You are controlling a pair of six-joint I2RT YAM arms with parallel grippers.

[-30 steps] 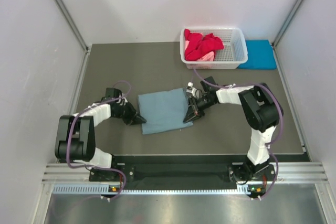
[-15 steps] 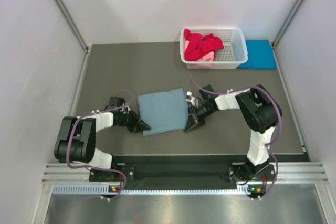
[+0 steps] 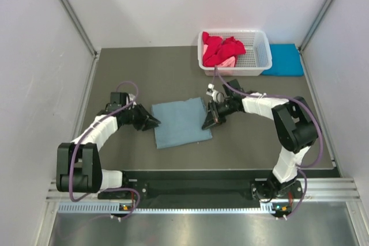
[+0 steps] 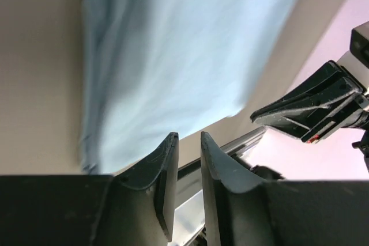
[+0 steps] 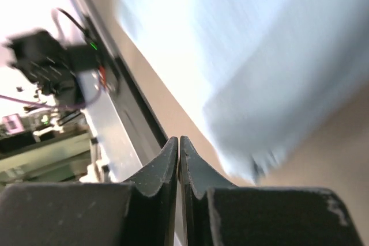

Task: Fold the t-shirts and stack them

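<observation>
Grey-blue t-shirt (image 3: 180, 122) lies folded; wrist views show it blurred, cropped.

The turquoise shirt (image 3: 288, 60) at the far right is partly hidden behind the basket (image 3: 263, 56); the red and pink shirts (image 3: 221, 51) inside are bunched, their number unclear; both wrist views show the grey-blue shirt (image 4: 184, 56) blurred and cut off by picture edges; a dark shape (image 5: 49, 64) in the right wrist view is too blurred to name.
</observation>
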